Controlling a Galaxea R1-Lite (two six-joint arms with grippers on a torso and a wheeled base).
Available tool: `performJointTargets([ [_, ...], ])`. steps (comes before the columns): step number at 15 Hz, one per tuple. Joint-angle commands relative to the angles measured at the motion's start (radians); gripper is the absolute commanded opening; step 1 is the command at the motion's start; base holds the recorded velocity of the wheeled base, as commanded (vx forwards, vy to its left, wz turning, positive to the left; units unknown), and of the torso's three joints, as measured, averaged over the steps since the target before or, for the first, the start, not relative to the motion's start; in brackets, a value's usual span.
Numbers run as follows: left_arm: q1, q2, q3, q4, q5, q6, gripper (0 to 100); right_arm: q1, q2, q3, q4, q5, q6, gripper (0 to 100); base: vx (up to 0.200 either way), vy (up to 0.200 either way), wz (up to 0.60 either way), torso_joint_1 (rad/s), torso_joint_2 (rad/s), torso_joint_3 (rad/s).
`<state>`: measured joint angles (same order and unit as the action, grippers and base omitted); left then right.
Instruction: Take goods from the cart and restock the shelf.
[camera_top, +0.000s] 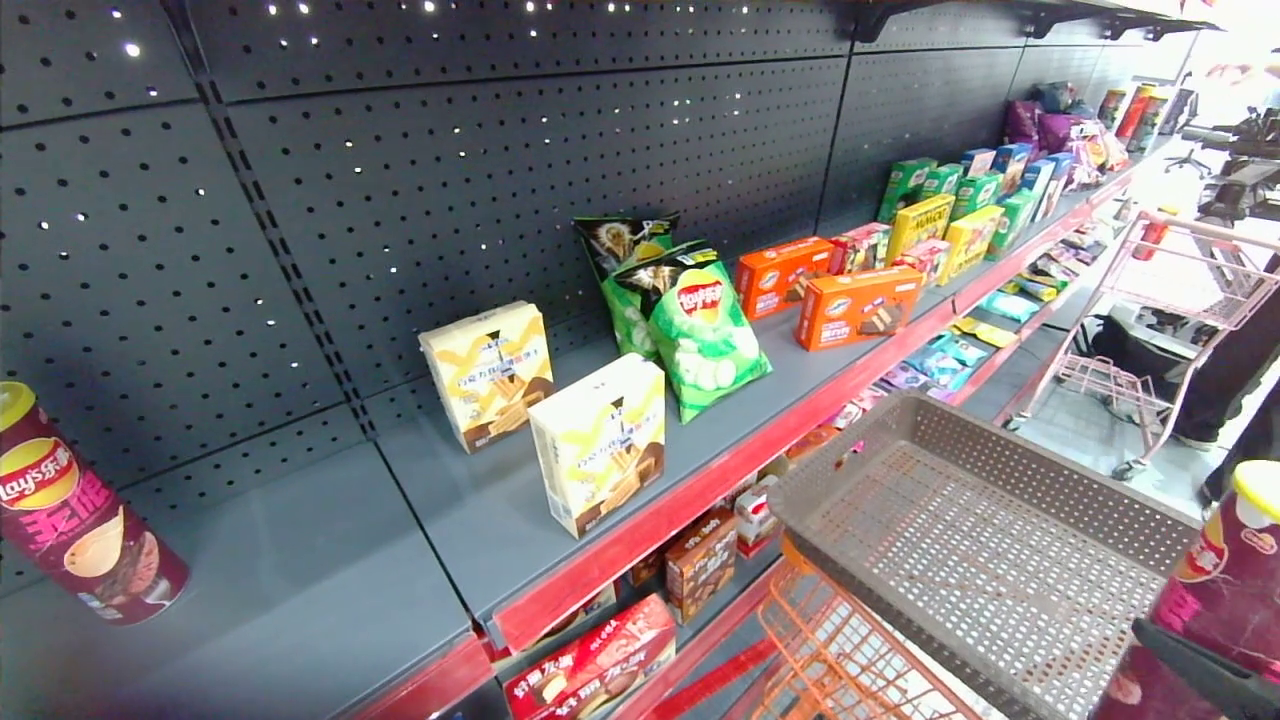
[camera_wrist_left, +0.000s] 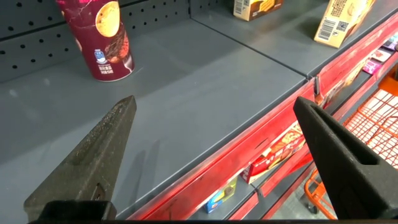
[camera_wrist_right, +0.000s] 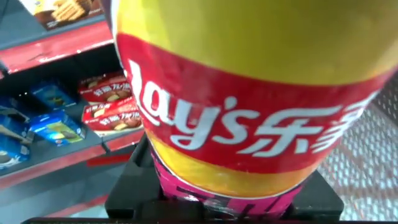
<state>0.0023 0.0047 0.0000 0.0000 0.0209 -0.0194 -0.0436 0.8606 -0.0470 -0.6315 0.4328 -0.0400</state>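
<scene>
Chip can (camera_top: 1228, 585), lower right, clamped in right gripper (camera_top: 1195, 662), presumably for shelving. Left gripper (camera_wrist_left: 214, 107) gapes empty over the shelf (camera_top: 300, 580).

A broad stretch of shelf (camera_top: 300, 560) surface is left open between the chip can (camera_top: 70, 510) at the left end and the two cream boxes (camera_top: 600, 440). Farther right, the surface is crowded by green bags (camera_top: 700, 330) and orange boxes (camera_top: 855, 305). The front approach there is partly barred by the grey basket (camera_top: 1000, 455).
</scene>
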Motion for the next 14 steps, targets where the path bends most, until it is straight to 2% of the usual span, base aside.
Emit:
performJointTargets([
  [1,-0.001,0.001,0.0,0.0,0.001,-0.001,100,-0.004,-0.262,-0.031,0.177,-0.009,0.006,0,0.0,0.0,0.0,0.0,0.0,0.0],
  [3,0.001,0.001,0.0,0.0,0.001,-0.001,100,-0.002,-0.361,-0.051,0.291,-0.011,0.017,0,0.0,0.0,0.0,0.0,0.0,0.0],
  [5,-0.001,0.001,0.0,0.0,0.001,-0.001,100,-0.004,-0.442,-0.059,0.342,-0.011,0.017,0,0.0,0.0,0.0,0.0,0.0,0.0],
  [8,-0.001,0.001,0.0,0.0,0.001,-0.001,100,-0.032,-0.515,-0.103,0.423,-0.098,0.012,0,0.0,0.0,0.0,0.0,0.0,0.0],
  [9,0.001,0.001,0.0,0.0,0.001,-0.001,100,-0.044,-0.563,-0.125,0.486,-0.131,0.006,0,0.0,0.0,0.0,0.0,0.0,0.0],
  [11,0.001,0.001,0.0,0.0,0.001,0.001,100,-0.055,-0.635,-0.143,0.59,-0.135,-0.004,0,0.0,0.0,0.0,0.0,0.0,0.0],
  [13,0.001,0.001,0.0,0.0,0.001,-0.001,100,-0.102,-0.703,-0.185,0.743,-0.137,-0.02,0,0.0,0.0,0.0,0.0,0.0,0.0],
  [14,0.001,0.001,0.0,0.0,0.001,-0.001,100,-0.104,-0.71,-0.194,0.771,-0.137,-0.02,0,0.0,0.0,0.0,0.0,0.0,0.0],
])
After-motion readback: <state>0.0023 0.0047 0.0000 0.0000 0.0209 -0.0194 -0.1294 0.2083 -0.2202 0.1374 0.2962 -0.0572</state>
